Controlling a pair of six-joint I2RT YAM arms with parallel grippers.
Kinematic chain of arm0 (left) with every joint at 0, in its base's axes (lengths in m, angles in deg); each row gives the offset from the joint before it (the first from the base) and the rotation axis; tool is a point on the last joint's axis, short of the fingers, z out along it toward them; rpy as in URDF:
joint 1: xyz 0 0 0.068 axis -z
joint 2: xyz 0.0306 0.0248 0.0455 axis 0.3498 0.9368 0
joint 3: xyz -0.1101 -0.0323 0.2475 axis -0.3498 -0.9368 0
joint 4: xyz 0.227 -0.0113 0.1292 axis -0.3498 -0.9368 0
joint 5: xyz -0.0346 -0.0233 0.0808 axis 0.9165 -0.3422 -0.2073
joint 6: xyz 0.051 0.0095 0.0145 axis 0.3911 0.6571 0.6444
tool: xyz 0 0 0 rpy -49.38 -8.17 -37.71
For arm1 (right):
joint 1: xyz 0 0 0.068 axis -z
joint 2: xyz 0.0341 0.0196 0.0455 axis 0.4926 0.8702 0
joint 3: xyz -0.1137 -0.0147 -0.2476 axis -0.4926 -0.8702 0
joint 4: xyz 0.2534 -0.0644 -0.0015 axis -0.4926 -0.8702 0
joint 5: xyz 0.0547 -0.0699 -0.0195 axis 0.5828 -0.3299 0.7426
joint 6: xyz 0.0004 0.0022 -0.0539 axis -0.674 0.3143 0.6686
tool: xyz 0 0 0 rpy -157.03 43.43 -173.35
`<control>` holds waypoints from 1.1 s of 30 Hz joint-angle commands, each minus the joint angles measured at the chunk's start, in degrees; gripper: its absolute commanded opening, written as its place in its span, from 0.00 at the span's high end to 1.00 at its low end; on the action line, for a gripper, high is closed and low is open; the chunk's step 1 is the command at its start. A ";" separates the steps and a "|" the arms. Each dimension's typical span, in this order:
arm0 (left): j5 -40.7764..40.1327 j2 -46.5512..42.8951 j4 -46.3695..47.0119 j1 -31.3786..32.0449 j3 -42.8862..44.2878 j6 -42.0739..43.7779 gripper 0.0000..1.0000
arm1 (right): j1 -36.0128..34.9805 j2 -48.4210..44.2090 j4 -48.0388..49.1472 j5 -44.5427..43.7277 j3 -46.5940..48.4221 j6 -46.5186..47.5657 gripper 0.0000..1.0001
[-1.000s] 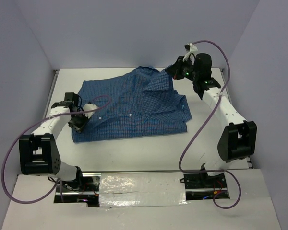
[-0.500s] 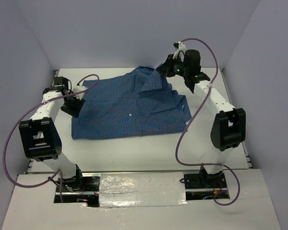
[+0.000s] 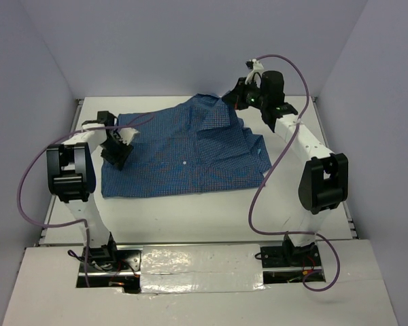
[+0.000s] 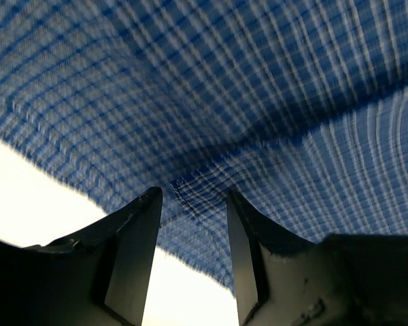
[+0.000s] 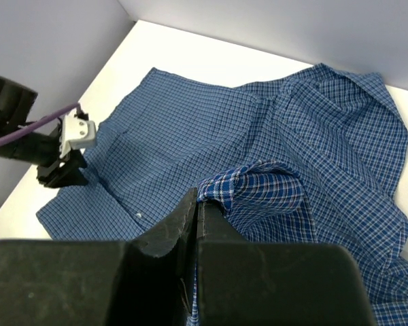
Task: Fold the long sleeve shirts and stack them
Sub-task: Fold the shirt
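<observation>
The blue checked long sleeve shirt (image 3: pixel 183 159) lies spread on the white table (image 3: pixel 190 214). My right gripper (image 3: pixel 230 100) is at the shirt's far right and is shut on a raised fold of it. In the right wrist view the jaws (image 5: pixel 198 198) are pressed together on that bunched fold of the shirt (image 5: pixel 190 129). My left gripper (image 3: pixel 115 155) is at the shirt's left edge. In the left wrist view it (image 4: pixel 194 197) is open, its fingers (image 4: pixel 132 258) either side of a small ridge of shirt cloth (image 4: pixel 258 102) by the hem.
Grey walls close in the table on the left, back and right. Bare white table (image 4: pixel 27 183) shows beside the shirt's left hem. My left gripper also shows in the right wrist view (image 5: pixel 61 170). Purple cables loop off both arms.
My left arm has swung from the shirt's front left corner back along its left edge, the gripper now on the hem. My right gripper first moved the fold back, left and slightly down, then held still.
</observation>
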 commanded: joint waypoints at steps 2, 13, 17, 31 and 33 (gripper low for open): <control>4.86 1.43 -2.38 -0.33 2.93 -3.20 0.45 | -0.54 -3.19 0.67 -0.51 -0.76 1.27 1.00; 5.83 -1.81 -0.10 -0.33 -1.73 -5.39 1.00 | -0.54 -4.59 -1.00 -2.18 -2.17 2.76 1.00; 3.12 -6.39 -2.12 -0.77 -1.64 -7.58 1.00 | -0.54 -6.96 -1.44 -4.02 -4.18 3.82 1.00; 0.55 -11.22 -0.72 -0.94 -4.72 -9.88 0.89 | -0.54 -13.38 0.05 -3.15 -9.64 3.91 1.00; 1.00 -11.93 0.07 -0.94 -4.81 -9.70 0.81 | -0.63 -13.74 0.05 -3.41 -10.08 4.00 1.00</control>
